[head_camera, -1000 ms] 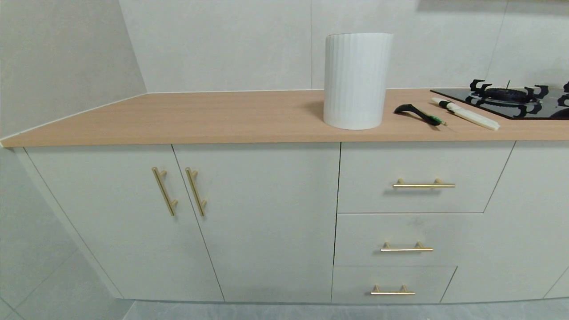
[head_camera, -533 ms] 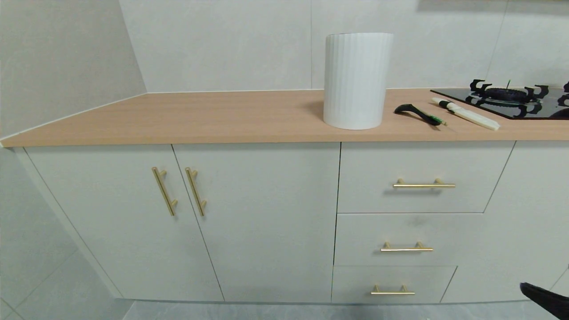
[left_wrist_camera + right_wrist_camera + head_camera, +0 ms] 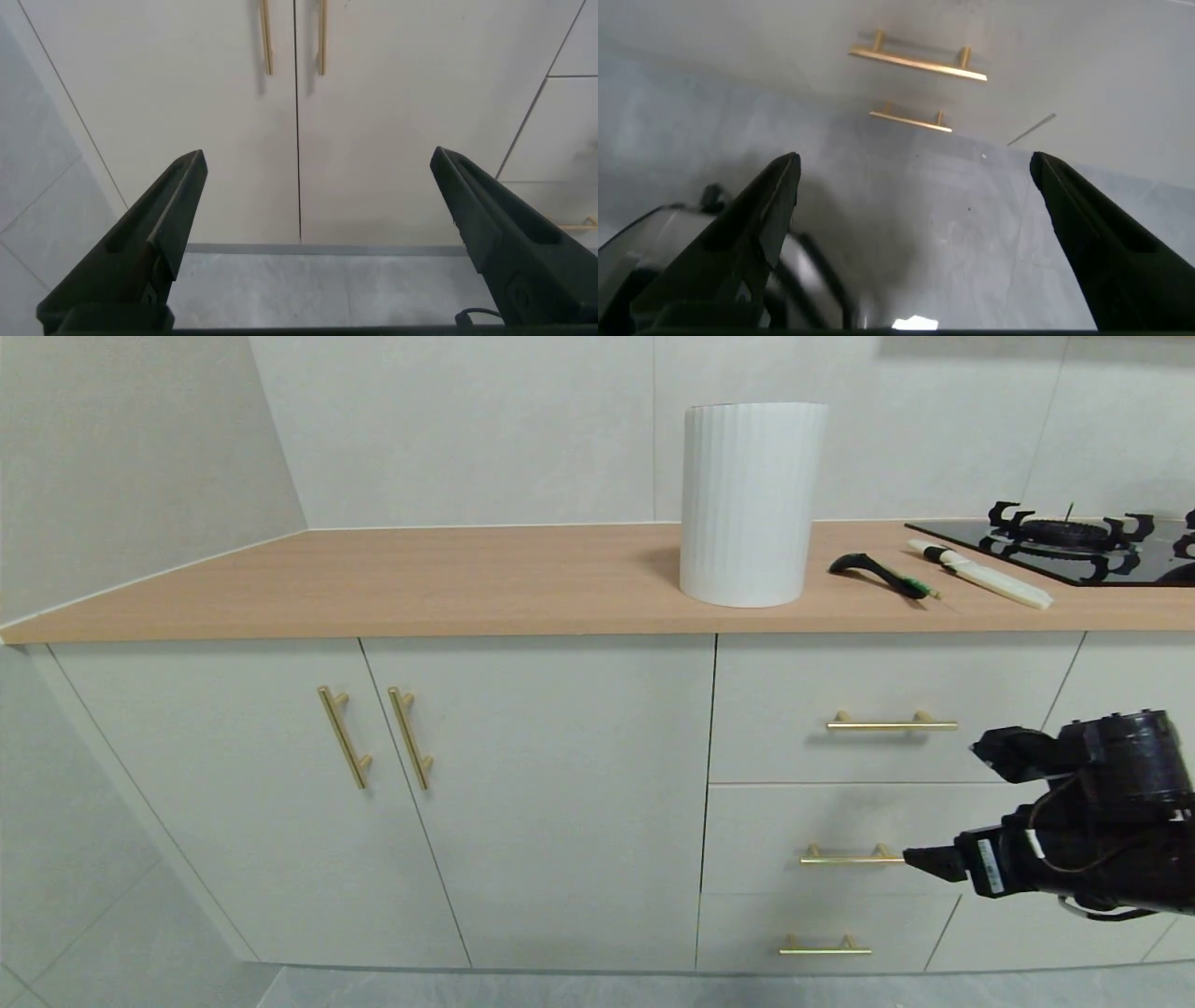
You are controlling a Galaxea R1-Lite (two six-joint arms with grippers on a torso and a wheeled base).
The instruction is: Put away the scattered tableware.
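Your right gripper (image 3: 943, 803) has its fingers (image 3: 1004, 751) spread wide with nothing between them. Seen from the head camera, it hangs in front of the drawers (image 3: 887, 709), below the edge of the counter (image 3: 420, 579). Its lower fingertip lines up with the right end of the middle drawer handle (image 3: 852, 859), but you cannot tell whether the two touch. From the right wrist, the same open gripper (image 3: 915, 163) looks toward two of the gold drawer handles (image 3: 917, 63) and the grey floor (image 3: 971, 224) under them.

Your left gripper (image 3: 316, 159) is also fully open and carries nothing. It faces the seam between the two cabinet doors (image 3: 299, 140), low down near the floor, and the doors' two upright gold handles (image 3: 265, 37) are farther up.

The tableware you are after lies on the counter, toward its right end. A black utensil (image 3: 882, 574) with a green tip lies flat just right of a tall white ribbed container (image 3: 750, 504) and does not touch it. A white utensil (image 3: 980, 574) with a dark band lies flat beside the black one, angled, with its far end at the edge of the stove (image 3: 1074, 541). The container stands upright near the counter's front edge, above the line where the doors meet the drawers. Both grippers are well apart from all of these.
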